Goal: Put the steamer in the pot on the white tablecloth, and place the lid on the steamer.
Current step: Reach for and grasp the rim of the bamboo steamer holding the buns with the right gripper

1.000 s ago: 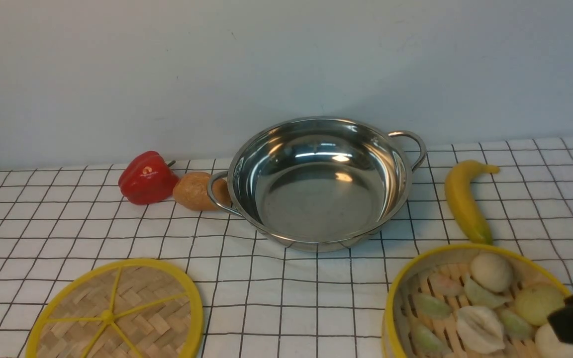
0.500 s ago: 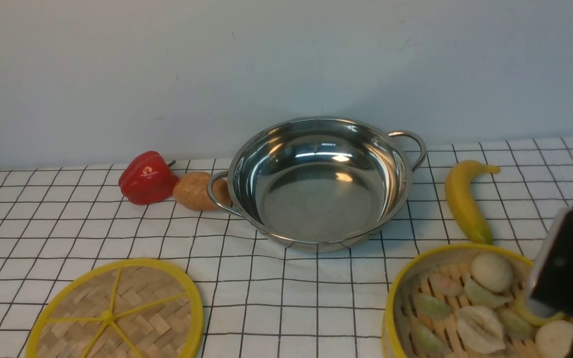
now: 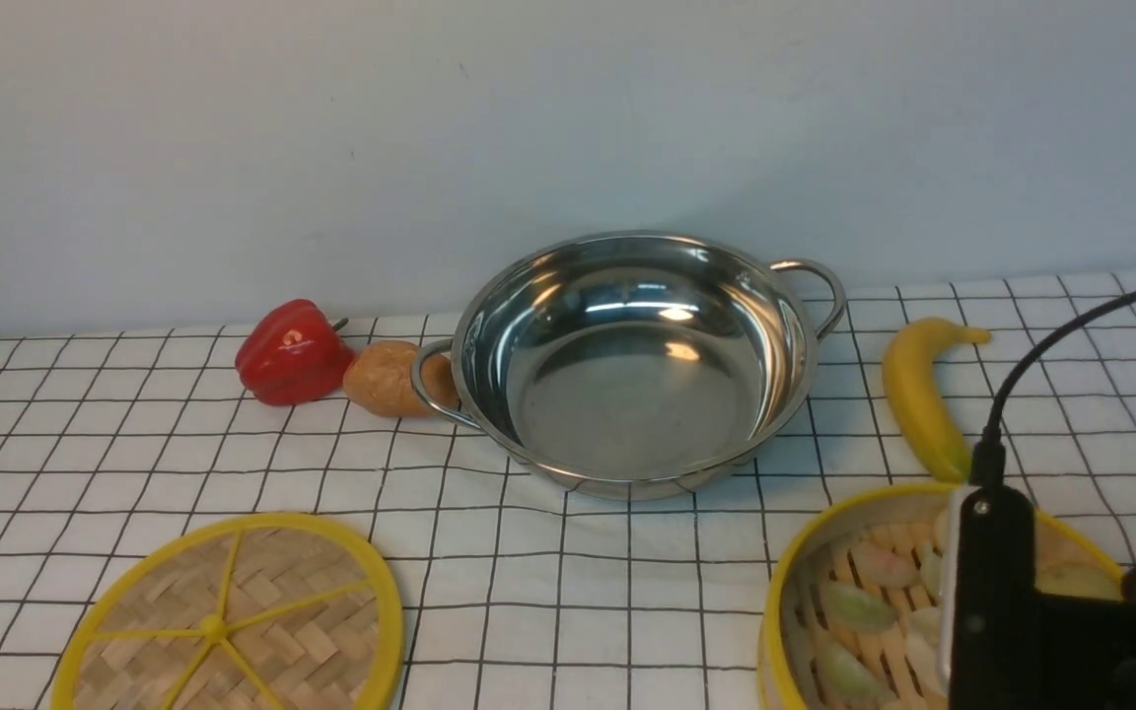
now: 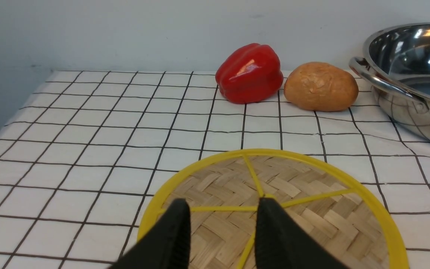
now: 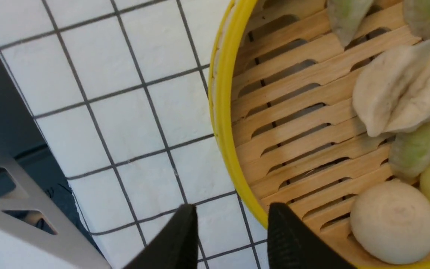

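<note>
Steamer [image 3: 773,616]: sits on the white tablecloth [image 3: 568,592] at the near right of the desk, apart from the pot [image 3: 627,394], which stands empty further back at centre.
Build: bamboo slats with a yellow plastic rim. Probably light and fairly stiff; the wall is thin and the rim smooth, so perhaps slick.
Load: dumplings and buns lie loose on the slats. A tilt would likely roll them, so carry it level.
Hold: pinch the wall at the rim, one finger inside and one outside, clear of the food.
Right gripper [image 5: 233,209]: jaws apart, straddling the rim, one finger over cloth and the other over slats. Nothing clamped.
Lid [image 4: 312,216]: flat on the cloth at near left. A thin woven disc, likely very light; the hub or a spoke looks the best grip.
Left gripper [image 4: 223,203]: jaws apart short of the lid, on its near side, gripping nothing.
</note>
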